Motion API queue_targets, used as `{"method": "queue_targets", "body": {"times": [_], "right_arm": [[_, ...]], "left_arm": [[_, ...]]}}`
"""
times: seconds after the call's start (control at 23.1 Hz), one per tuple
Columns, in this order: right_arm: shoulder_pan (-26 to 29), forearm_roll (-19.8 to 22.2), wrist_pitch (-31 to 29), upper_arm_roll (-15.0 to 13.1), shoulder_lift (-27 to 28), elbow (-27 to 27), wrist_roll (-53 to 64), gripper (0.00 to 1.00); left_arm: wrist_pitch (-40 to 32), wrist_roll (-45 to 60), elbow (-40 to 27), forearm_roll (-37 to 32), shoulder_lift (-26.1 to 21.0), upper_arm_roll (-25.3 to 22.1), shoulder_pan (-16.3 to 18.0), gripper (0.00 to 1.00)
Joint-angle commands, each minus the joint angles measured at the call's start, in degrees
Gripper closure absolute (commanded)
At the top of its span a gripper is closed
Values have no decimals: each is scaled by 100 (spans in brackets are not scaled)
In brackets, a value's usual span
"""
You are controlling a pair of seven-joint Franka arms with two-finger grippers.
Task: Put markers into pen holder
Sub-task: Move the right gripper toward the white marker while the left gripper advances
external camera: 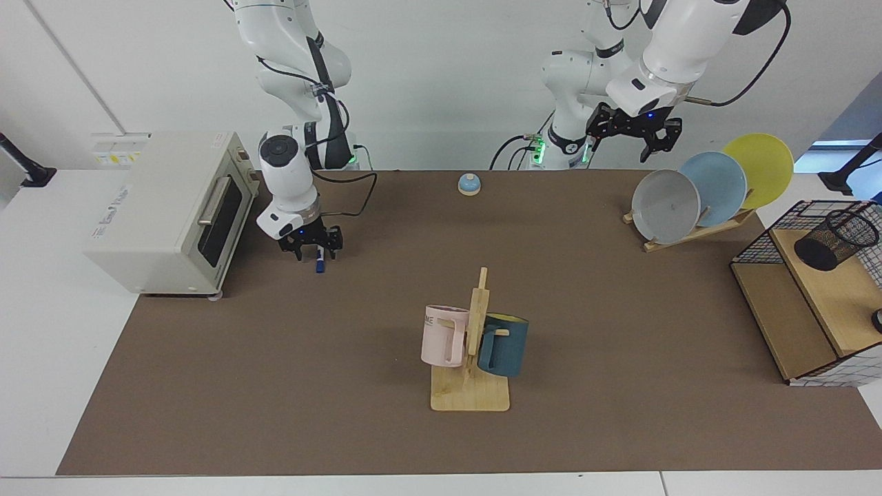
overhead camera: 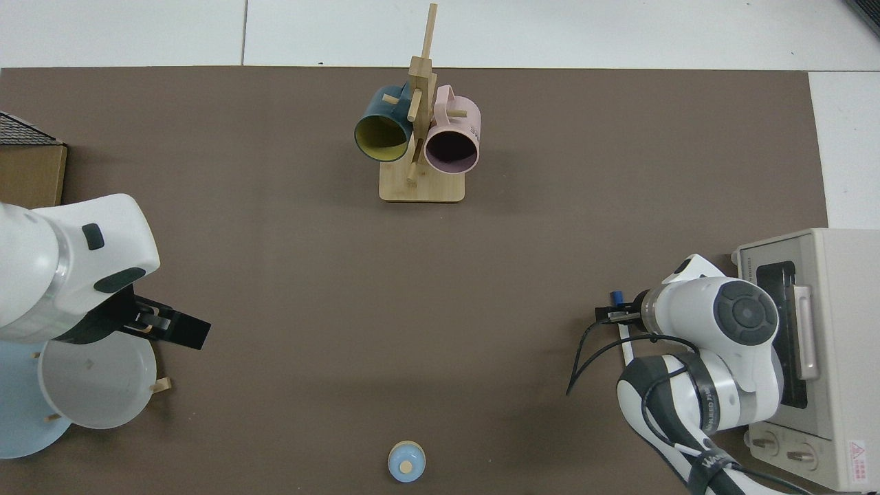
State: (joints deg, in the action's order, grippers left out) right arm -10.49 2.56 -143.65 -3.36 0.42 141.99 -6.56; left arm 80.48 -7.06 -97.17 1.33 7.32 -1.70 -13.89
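Observation:
The marker (external camera: 320, 261) lies on the brown mat beside the toaster oven, blue cap toward the camera; from above I see its cap and white barrel (overhead camera: 625, 341). My right gripper (external camera: 316, 251) stands low over it, open, with a finger on either side of the marker; in the top view the right gripper (overhead camera: 611, 313) is partly hidden under its wrist. The pen holder (external camera: 835, 240), a black mesh cup, sits tilted on the wooden shelf at the far right of the facing view. My left gripper (external camera: 634, 136) hangs open and empty, high above the plate rack.
A cream toaster oven (external camera: 165, 207) stands right beside the right arm. A wooden mug tree (external camera: 473, 344) with a pink and a dark teal mug stands mid-mat. A plate rack (external camera: 689, 231) holds three plates, a blue bell (external camera: 469, 183) sits at the back, and a wire rack (external camera: 758, 242) holds the shelf.

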Motion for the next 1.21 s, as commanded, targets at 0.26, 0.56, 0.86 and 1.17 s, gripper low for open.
{"method": "queue_targets", "body": {"times": [0.26, 0.56, 0.86, 1.17], "right_arm": [[65, -36, -277, 46, 98, 109, -118, 29], [65, -36, -216, 46, 107, 83, -135, 86], [39, -45, 3, 46, 221, -189, -582, 100], [-31, -948, 1041, 46, 274, -1015, -1260, 100]], "left_arm": [[-155, -86, 49, 236, 165, 231, -273, 0], [-85, -77, 93, 359, 121, 250, -238, 0], [452, -68, 31, 526, 138, 249, -273, 0], [767, -200, -135, 544, 112, 539, -553, 0]]}}
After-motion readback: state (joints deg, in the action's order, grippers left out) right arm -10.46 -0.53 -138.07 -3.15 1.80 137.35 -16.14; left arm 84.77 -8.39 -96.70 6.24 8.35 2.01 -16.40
